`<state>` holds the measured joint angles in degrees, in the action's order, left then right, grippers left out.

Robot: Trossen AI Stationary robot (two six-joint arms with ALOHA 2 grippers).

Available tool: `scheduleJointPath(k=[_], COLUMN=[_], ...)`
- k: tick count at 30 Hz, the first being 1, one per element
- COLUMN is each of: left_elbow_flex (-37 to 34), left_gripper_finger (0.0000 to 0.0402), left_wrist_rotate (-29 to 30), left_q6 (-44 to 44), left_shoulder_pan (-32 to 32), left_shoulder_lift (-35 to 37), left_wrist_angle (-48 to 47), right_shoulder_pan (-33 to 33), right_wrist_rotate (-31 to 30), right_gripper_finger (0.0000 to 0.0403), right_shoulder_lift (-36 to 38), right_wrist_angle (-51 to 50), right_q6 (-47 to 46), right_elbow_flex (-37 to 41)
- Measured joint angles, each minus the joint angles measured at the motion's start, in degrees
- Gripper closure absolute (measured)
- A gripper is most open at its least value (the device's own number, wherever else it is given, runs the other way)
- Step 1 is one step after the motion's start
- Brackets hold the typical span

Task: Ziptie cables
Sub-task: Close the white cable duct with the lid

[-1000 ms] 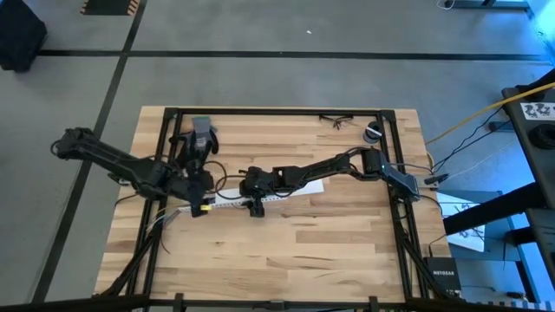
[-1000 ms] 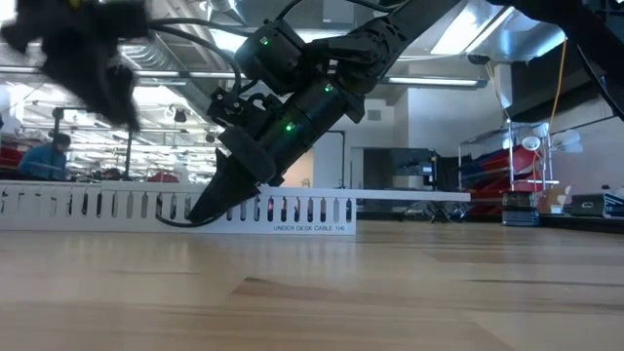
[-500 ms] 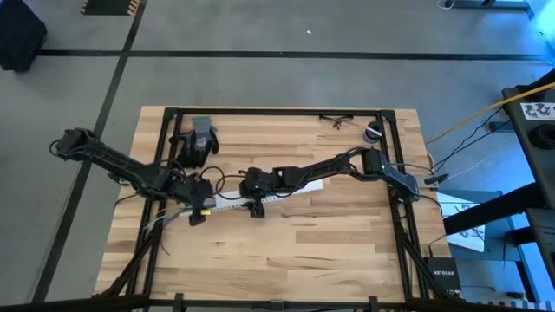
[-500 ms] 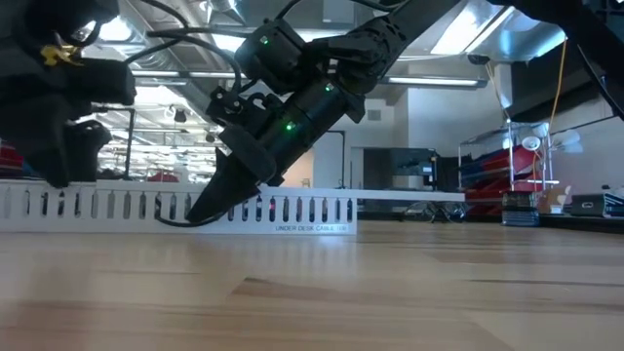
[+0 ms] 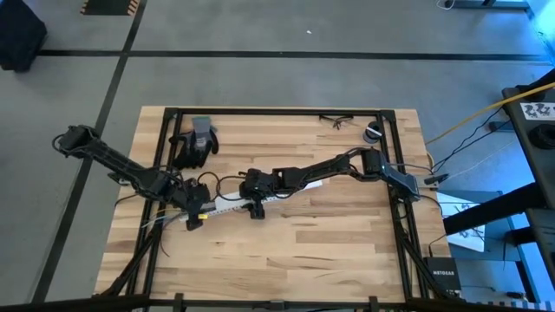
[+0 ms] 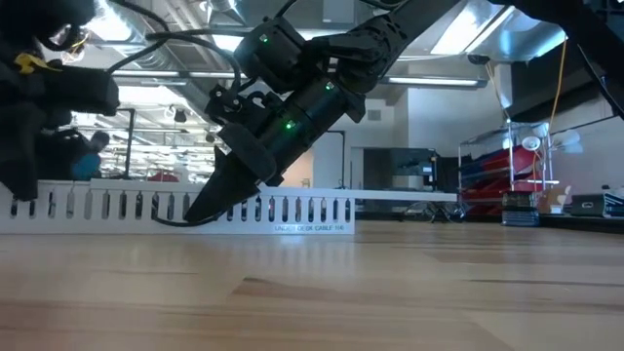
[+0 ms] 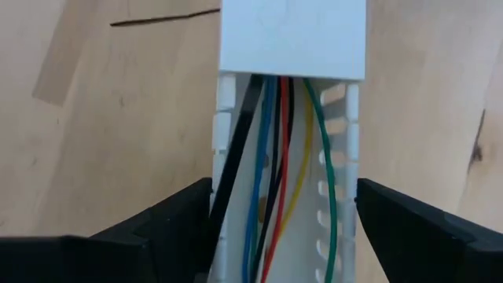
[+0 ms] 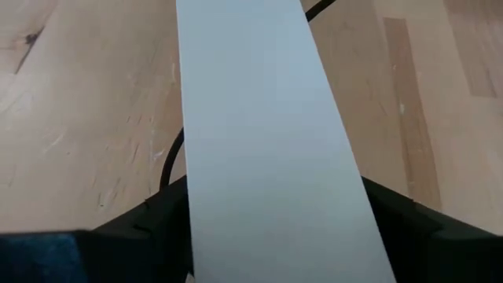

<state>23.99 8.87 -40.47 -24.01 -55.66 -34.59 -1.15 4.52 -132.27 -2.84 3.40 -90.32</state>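
My left gripper [image 7: 279, 216] stands spread wide astride the open end of the white slotted plastic channel [image 7: 292, 47], gripping nothing. My right gripper [image 8: 271, 212] straddles the channel's flat white lid [image 8: 259, 118] farther along; whether it clamps it, I cannot tell. The coloured thin cables [image 7: 275, 157] lie inside the channel. I see no ziptie cinched on them, so I judge the tying not yet done.
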Motion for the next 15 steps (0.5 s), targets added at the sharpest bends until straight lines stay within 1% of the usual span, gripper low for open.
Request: scheduleJointPath(k=[5,8,12,15], left_elbow_flex=[-2.93,-4.50,-4.94,-4.97], left_gripper_finger=[0.0101,0.0112,0.0158,0.0192], left_wrist_rotate=[3.35,5.54,7.71,8.58], left_q6=[-1.59,-1.68,-0.22,3.50], left_shoulder_pan=[-1.29,-0.96,0.82,2.20], left_shoulder_lift=[0.00,0.00,0.00,-0.01], left_wrist_angle=[5.31,6.41,7.58,9.79], right_shoulder_pan=[0.00,0.06,0.11,0.13], right_wrist_rotate=[-0.11,-0.46,-0.92,-0.02], right_gripper_finger=[0.0128,0.0128,0.0128,0.0128], right_shoulder_lift=[0.00,0.23,1.92,3.94], right_wrist_angle=[0.02,-0.16,-4.36,-7.52], right_q6=[-0.11,-0.13,2.00,3.51], right_elbow_flex=[0.00,0.00,0.21,0.23])
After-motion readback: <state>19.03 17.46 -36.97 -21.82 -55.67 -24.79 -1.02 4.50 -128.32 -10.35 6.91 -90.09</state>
